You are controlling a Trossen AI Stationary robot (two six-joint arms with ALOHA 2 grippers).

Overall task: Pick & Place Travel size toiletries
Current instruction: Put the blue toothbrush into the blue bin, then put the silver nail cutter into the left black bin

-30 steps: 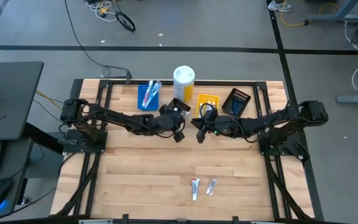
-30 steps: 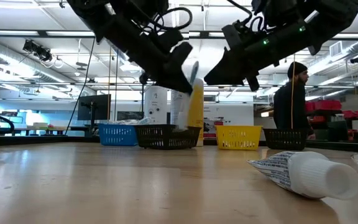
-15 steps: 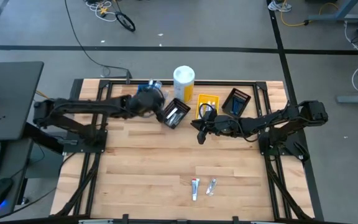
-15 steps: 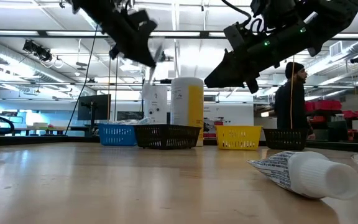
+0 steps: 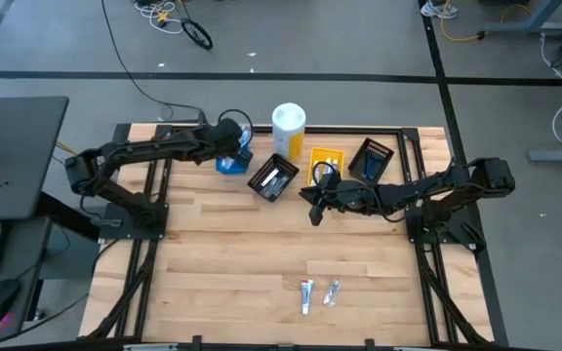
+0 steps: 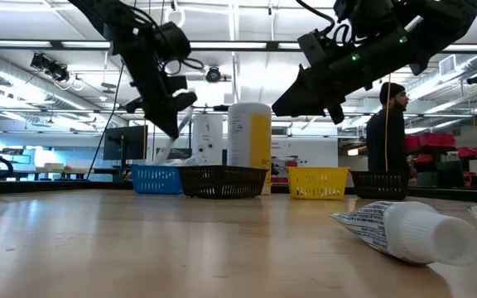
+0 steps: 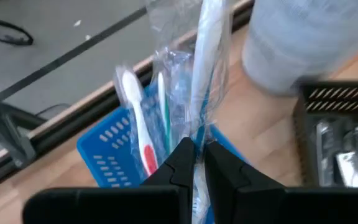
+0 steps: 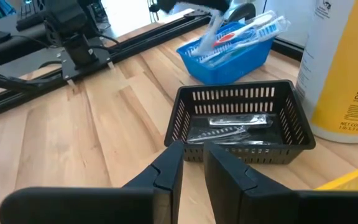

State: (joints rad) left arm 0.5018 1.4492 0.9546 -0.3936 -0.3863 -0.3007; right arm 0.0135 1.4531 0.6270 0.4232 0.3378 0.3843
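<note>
Bench [image 5: 222, 263], upper centre: left gripper [image 7: 194, 163] above blue bin [image 5: 228, 161], fingers pinched on a wrapped toothbrush [image 7: 207, 68]. Right gripper [image 5: 312, 213] waits mid-frame, fingers narrow, empty. Risk: slack wrapper catches the rim, toothbrush tips out; two tubes [image 5: 317, 292] remain lower centre.

A blue bin [image 5: 230, 161], two black bins [image 5: 273, 178] [image 5: 372, 158], a yellow bin [image 5: 326, 165] and a white-and-yellow cylinder [image 5: 289, 129] line the table's [image 5: 232, 263] far edge; a person [image 6: 390, 141] stands beyond.
</note>
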